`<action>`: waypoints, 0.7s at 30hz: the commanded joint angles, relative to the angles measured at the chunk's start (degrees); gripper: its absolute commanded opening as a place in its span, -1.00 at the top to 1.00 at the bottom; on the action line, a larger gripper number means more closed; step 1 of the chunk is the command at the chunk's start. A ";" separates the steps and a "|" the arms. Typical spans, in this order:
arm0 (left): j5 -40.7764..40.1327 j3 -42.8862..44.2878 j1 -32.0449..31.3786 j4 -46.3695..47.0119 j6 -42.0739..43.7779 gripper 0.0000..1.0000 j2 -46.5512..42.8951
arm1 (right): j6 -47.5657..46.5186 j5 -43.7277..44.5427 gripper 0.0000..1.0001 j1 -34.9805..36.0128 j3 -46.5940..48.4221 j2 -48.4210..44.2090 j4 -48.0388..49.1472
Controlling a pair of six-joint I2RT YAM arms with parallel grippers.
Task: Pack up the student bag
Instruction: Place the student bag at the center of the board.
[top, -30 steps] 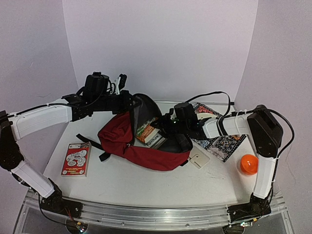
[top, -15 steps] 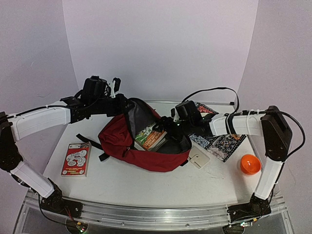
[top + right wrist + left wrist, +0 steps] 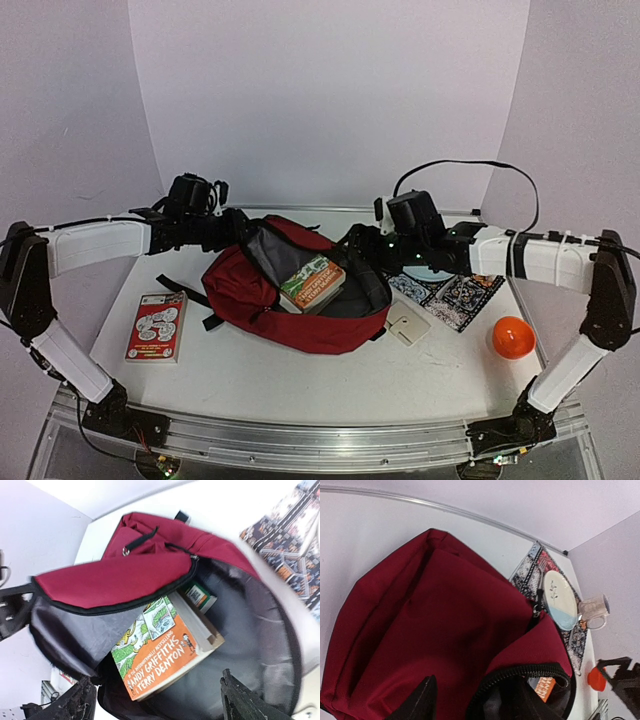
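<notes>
The student bag [image 3: 300, 312] lies in the middle of the table with its mouth open, dark red outside [image 3: 435, 625] with dark lining [image 3: 250, 630]. An orange and green book [image 3: 312, 283] rests inside it [image 3: 160, 650] on top of a second book [image 3: 200, 596]. My left gripper [image 3: 243, 228] is at the bag's back left rim. Its fingers stand apart in the left wrist view [image 3: 470, 692], with the zipper edge [image 3: 520, 672] lying between them. My right gripper [image 3: 358, 243] hovers over the bag's mouth, open and holding nothing [image 3: 155, 680].
A red book [image 3: 157, 326] lies on the table to the left of the bag. To the right are a patterned mat [image 3: 452, 292], a white flat item [image 3: 408, 322] and an orange ball-like object [image 3: 511, 337]. A plate [image 3: 560, 600] and a glass mug [image 3: 594, 611] sit on the mat.
My right gripper has opened, left the orange book in the bag and drawn back to the right. My left gripper has opened and moved left, and the bag's flap has sunk lower.
</notes>
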 commanded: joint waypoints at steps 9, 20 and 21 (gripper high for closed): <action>-1.72 -0.08 3.07 -3.39 2.71 -0.80 2.14 | -9.16 6.74 -0.71 0.20 -3.44 -8.23 -1.40; -3.08 0.97 8.54 -16.05 4.20 -0.99 -7.81 | -12.79 7.80 -0.72 0.18 -4.51 -10.29 -1.44; -3.51 0.35 8.78 -17.23 4.22 -0.99 -8.48 | -13.19 8.09 -0.73 0.19 -4.66 -10.46 -1.44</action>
